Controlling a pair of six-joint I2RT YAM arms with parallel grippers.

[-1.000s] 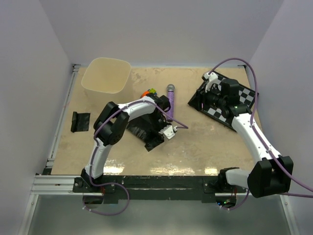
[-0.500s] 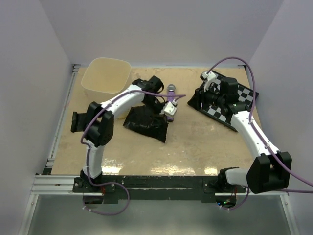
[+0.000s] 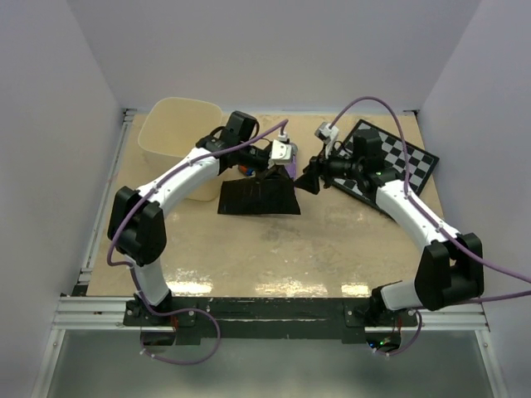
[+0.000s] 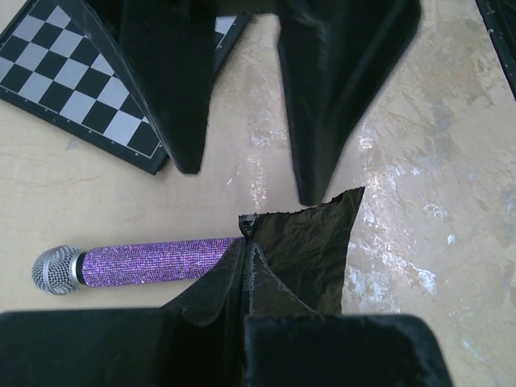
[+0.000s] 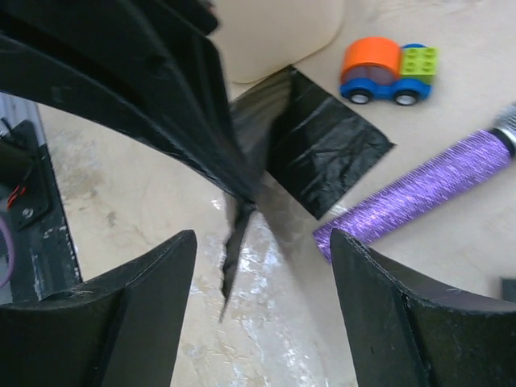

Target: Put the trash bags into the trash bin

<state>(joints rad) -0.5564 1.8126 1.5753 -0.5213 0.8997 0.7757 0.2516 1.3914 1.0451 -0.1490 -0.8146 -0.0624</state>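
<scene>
A dark, glossy trash bag [image 3: 259,197] hangs spread out from my left gripper [image 3: 280,162], which is shut on its top corner above the table middle. In the left wrist view my left gripper [image 4: 244,242] pinches the film, and a bag corner [image 4: 310,250] sticks out past it. My right gripper [image 3: 305,178] is open, just right of the bag. Its fingers [image 4: 322,89] face my left gripper. In the right wrist view my right gripper [image 5: 262,242] stands open with the bag [image 5: 322,145] beyond it, untouched. The cream trash bin [image 3: 178,128] stands at the far left, also in the right wrist view [image 5: 274,32].
A purple glittery microphone [image 4: 153,262] lies under the bag corner, also in the right wrist view [image 5: 435,185]. A toy truck [image 5: 391,72] sits near the bin. A chequered board [image 3: 398,162] lies at the far right. The left arm's elbow [image 3: 137,220] covers the table's left side.
My left gripper has lifted the bag by its corner and carried it farther back. My right arm has swung left off the board to the bag, jaws open.
</scene>
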